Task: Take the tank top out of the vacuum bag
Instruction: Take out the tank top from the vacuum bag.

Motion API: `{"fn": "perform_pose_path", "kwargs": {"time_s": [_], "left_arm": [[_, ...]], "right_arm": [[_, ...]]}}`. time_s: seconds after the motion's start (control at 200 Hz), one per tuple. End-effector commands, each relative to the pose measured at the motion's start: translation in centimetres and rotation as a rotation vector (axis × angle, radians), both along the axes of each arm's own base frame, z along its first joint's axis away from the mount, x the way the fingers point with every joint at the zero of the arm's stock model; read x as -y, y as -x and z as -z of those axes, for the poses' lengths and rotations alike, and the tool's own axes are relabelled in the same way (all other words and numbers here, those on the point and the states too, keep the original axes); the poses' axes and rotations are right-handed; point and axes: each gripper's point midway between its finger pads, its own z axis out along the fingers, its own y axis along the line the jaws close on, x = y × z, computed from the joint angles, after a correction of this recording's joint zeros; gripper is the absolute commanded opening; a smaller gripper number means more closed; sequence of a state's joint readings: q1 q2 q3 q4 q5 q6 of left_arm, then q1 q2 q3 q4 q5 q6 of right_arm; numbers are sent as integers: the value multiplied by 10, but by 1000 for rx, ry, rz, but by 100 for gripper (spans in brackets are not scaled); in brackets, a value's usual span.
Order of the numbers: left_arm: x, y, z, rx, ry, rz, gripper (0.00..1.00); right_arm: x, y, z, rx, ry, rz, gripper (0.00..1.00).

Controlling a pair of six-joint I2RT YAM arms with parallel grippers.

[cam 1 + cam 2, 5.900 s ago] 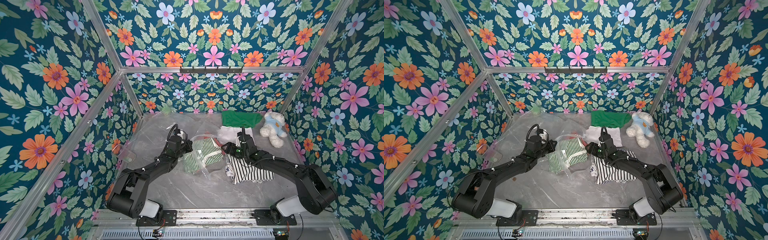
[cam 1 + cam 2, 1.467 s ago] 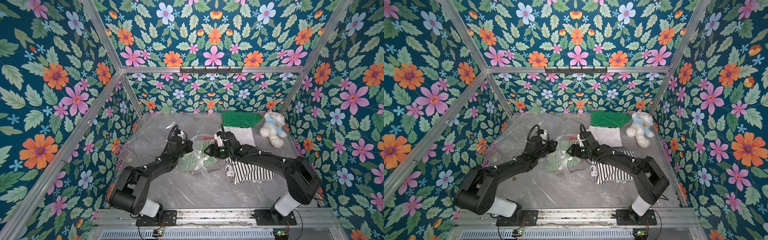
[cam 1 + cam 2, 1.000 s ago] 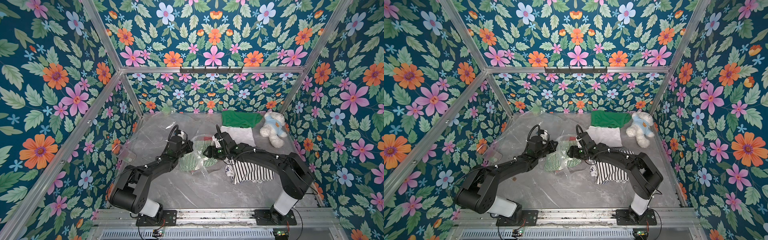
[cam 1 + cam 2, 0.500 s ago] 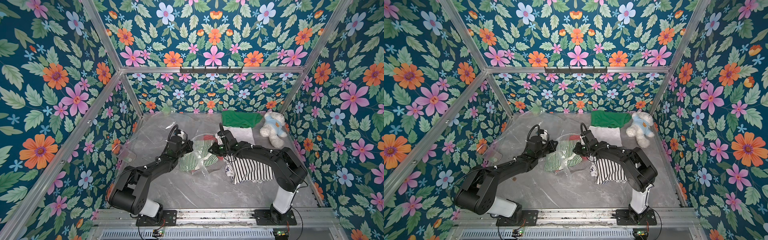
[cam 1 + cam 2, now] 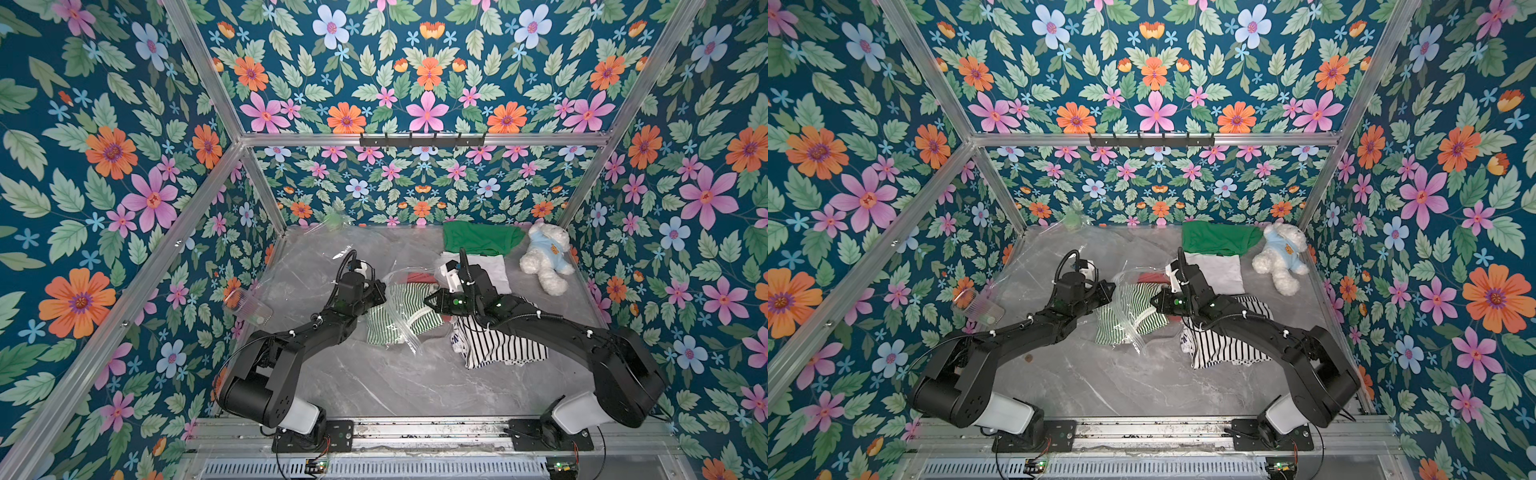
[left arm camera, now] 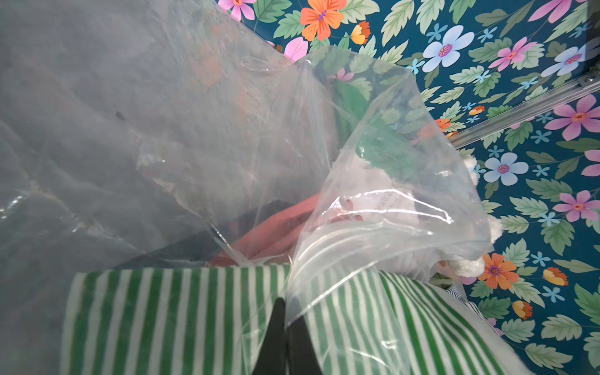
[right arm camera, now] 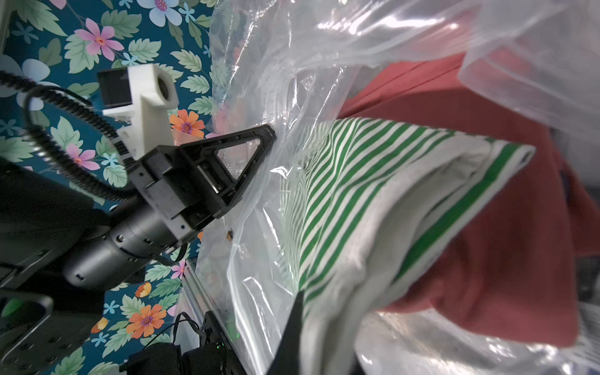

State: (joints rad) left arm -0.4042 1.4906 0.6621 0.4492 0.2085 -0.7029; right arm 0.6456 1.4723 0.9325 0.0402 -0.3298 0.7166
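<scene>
While the tank top (image 5: pixel 405 316) lies mostly inside the vacuum bag (image 5: pixel 395 280), just below the middle of the frame in both top views, your grasps look set: the left gripper (image 5: pixel 380 291) is clenched on the plastic and the right gripper (image 5: pixel 428 300) is pinched, it appears, on the folded fabric edge. Pulling it clear remains. Its long axis runs from lower left to upper right, with the upper-right end toward the right gripper

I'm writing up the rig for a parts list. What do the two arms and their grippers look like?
The left arm and right arm are matte black, with rounded joints and white base shells. Each wrist carries a white camera mount fed by a black corrugated cable. The left gripper has black, open-framed triangular fingers; a green light glows behind the right gripper.
</scene>
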Motion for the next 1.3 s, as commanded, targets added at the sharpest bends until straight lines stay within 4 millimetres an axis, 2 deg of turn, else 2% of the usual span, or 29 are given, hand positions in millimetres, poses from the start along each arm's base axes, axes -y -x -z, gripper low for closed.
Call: {"fn": "perform_pose_path", "kwargs": {"time_s": [0.0,0.27,0.535,0.76,0.905,1.14,1.295], "left_arm": [[-4,-5,0,6,-1,-31,0],[-3,-6,0,6,0,-29,0],[-4,-6,1,6,-4,-30,0],[-4,-5,4,3,-8,-30,0],[-2,-6,5,2,1,-25,0],[-2,-5,7,1,8,-24,0],[-2,-5,9,-1,7,-24,0]], "right_arm": [[15,4,-11,43,35,29,0],[48,17,-19,20,87,63,0],[80,23,-39,24,100,114,0],[103,48,-61,35,183,63,0],[123,55,-69,45,282,83,0],[153,54,-59,-10,362,126,0],[177,50,-62,-40,410,166,0]]}}
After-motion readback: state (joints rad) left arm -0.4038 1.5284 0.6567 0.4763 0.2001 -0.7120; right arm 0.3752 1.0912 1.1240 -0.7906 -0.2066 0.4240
